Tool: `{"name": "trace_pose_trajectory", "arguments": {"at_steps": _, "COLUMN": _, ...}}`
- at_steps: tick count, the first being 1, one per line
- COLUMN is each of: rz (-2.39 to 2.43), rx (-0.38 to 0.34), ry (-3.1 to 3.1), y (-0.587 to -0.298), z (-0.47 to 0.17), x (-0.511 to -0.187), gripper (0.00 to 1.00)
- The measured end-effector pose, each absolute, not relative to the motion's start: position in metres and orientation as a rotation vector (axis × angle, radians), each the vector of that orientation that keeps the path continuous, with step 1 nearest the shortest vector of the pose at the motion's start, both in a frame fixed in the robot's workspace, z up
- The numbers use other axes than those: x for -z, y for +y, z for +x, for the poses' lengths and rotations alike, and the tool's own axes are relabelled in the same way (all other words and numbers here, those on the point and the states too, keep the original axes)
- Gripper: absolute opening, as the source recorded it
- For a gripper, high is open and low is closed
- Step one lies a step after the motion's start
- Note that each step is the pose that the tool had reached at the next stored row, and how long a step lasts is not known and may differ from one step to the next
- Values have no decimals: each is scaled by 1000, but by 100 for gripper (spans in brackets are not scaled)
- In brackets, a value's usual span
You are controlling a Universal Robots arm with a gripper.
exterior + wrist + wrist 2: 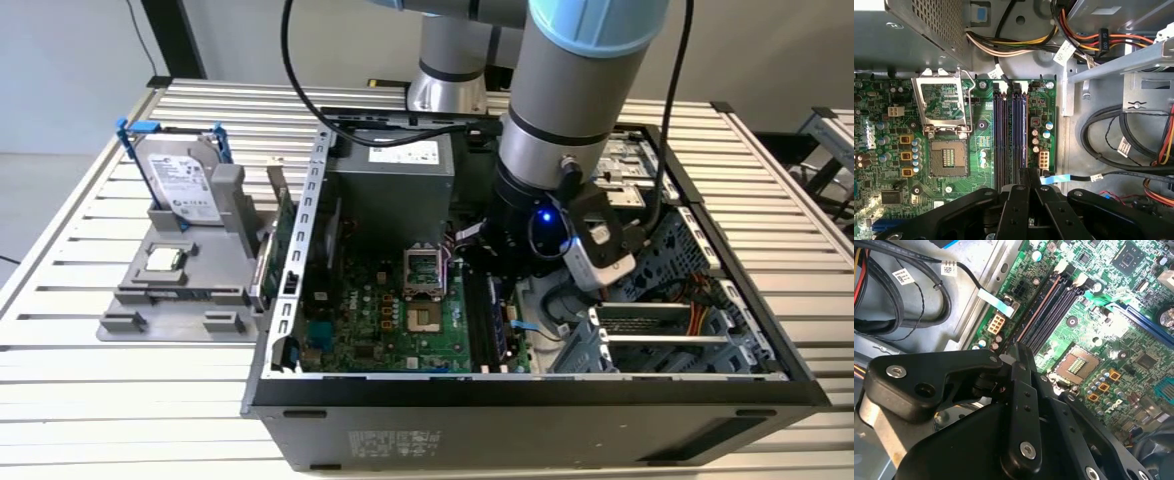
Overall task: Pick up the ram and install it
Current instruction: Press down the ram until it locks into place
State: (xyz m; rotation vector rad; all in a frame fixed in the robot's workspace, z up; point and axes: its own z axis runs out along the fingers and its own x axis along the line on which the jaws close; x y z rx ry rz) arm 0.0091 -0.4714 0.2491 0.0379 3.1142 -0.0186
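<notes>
Reaching into the computer case, the gripper hovers over motherboard slots.

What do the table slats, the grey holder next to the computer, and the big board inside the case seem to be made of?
The table slats look like pale brushed metal, likely aluminium: ribbed with a soft sheen. The grey holder seems matte plastic, dull and blocky with no glints. The board looks like glossy green circuit laminate, with fine traces and small shiny solder points. The gripper over it looks like matte black plastic or coated metal.
</notes>
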Motion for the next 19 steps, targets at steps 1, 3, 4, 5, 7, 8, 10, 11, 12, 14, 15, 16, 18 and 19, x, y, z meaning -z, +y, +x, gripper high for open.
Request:
{"name": "trace_pose_trajectory", "arguments": {"at_steps": 1, "rz": 35, "rx": 18, "ry": 3114, "y": -471, "z": 9, "x": -249, "gripper": 0}}
{"name": "trace_pose_trajectory", "arguments": {"at_steps": 3, "rz": 26, "rx": 18, "ry": 3114, "y": -471, "z": 9, "x": -249, "gripper": 0}}
{"name": "trace_pose_trajectory", "arguments": {"at_steps": 4, "rz": 18, "rx": 18, "ry": 3114, "y": -471, "z": 9, "x": -249, "gripper": 0}}
{"name": "trace_pose_trajectory", "arguments": {"at_steps": 5, "rz": 10, "rx": 18, "ry": 3114, "y": -471, "z": 9, "x": -249, "gripper": 0}}
{"name": "trace_pose_trajectory", "arguments": {"at_steps": 7, "rz": -18, "rx": 18, "ry": 3114, "y": -471, "z": 9, "x": -249, "gripper": 0}}
{"name": "trace_pose_trajectory", "arguments": {"at_steps": 8, "rz": -38, "rx": 18, "ry": 3114, "y": -471, "z": 9, "x": -249, "gripper": 0}}
{"name": "trace_pose_trajectory", "arguments": {"at_steps": 10, "rz": -84, "rx": 17, "ry": 3113, "y": -471, "z": 9, "x": -249, "gripper": 0}}
{"name": "trace_pose_trajectory", "arguments": {"at_steps": 11, "rz": -109, "rx": 17, "ry": 3112, "y": -471, "z": 9, "x": -249, "gripper": 0}}
{"name": "trace_pose_trajectory", "arguments": {"at_steps": 12, "rz": -138, "rx": 16, "ry": 3111, "y": -471, "z": 9, "x": -249, "gripper": 0}}
{"name": "trace_pose_trajectory", "arguments": {"at_steps": 14, "rz": -192, "rx": 15, "ry": 3108, "y": -471, "z": 9, "x": -249, "gripper": 0}}
{"name": "trace_pose_trajectory", "arguments": {"at_steps": 15, "rz": -223, "rx": 15, "ry": 3106, "y": -471, "z": 9, "x": -249, "gripper": 0}}
{"name": "trace_pose_trajectory", "arguments": {"at_steps": 16, "rz": -251, "rx": 15, "ry": 3103, "y": -471, "z": 9, "x": -249, "gripper": 0}}
{"name": "trace_pose_trajectory", "arguments": {"at_steps": 18, "rz": -309, "rx": 14, "ry": 3098, "y": -471, "z": 9, "x": -249, "gripper": 0}}
{"name": "trace_pose_trajectory", "arguments": {"at_steps": 19, "rz": -336, "rx": 13, "ry": 3095, "y": -471, "z": 9, "x": -249, "gripper": 0}}
